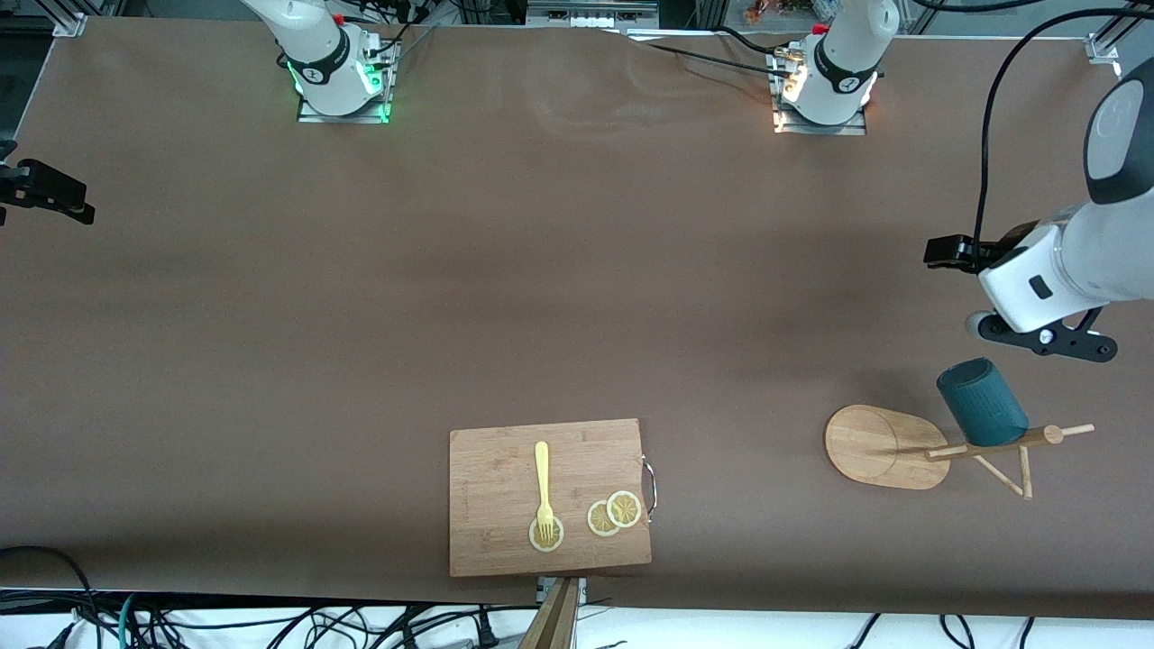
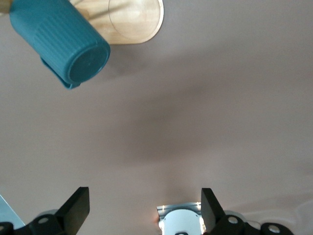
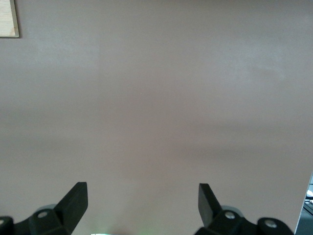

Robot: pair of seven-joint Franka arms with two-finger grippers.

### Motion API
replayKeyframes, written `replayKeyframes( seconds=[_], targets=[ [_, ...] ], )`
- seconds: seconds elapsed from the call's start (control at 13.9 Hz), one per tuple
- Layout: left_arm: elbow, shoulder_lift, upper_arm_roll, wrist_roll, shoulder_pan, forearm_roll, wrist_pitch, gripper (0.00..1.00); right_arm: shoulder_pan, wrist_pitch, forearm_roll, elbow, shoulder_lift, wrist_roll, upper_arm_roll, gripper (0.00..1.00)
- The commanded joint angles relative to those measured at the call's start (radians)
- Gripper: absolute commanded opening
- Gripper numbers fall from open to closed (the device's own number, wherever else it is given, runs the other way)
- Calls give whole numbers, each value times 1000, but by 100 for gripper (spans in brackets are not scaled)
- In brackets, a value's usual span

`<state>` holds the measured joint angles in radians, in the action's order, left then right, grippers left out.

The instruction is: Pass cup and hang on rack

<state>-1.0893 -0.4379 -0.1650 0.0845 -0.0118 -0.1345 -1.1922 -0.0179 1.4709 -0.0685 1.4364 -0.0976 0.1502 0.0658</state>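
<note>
Nearest the front camera lies a cutting board [image 1: 548, 496] with a fork [image 1: 543, 482] and lemon slices [image 1: 614, 514], while the cup [image 1: 981, 403] hangs on the rack [image 1: 888, 447] at the left arm's end, so both grippers, left [image 2: 145, 208] and right [image 3: 142, 204], hover apart and empty.

I can read no text, label, brand, number or sign on anything in my three views here.

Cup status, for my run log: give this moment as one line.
cup: hung on rack | left gripper: open, over table beside cup | right gripper: open, waits
</note>
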Motion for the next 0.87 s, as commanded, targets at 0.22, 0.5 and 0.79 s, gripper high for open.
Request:
replayKeyframes(
  seconds=[0.22, 0.5, 0.79],
  targets=[
    [-645, 444, 68, 7, -17, 110, -551, 100, -10, -6, 18, -25, -17, -6, -9, 100],
    [-741, 527, 78, 0, -8, 133, -604, 100, -11, -6, 18, -27, -17, -6, -8, 100],
    [-724, 499, 110, 3, 6, 135, -596, 100, -13, -6, 18, -27, -17, -6, -8, 100]
  ],
)
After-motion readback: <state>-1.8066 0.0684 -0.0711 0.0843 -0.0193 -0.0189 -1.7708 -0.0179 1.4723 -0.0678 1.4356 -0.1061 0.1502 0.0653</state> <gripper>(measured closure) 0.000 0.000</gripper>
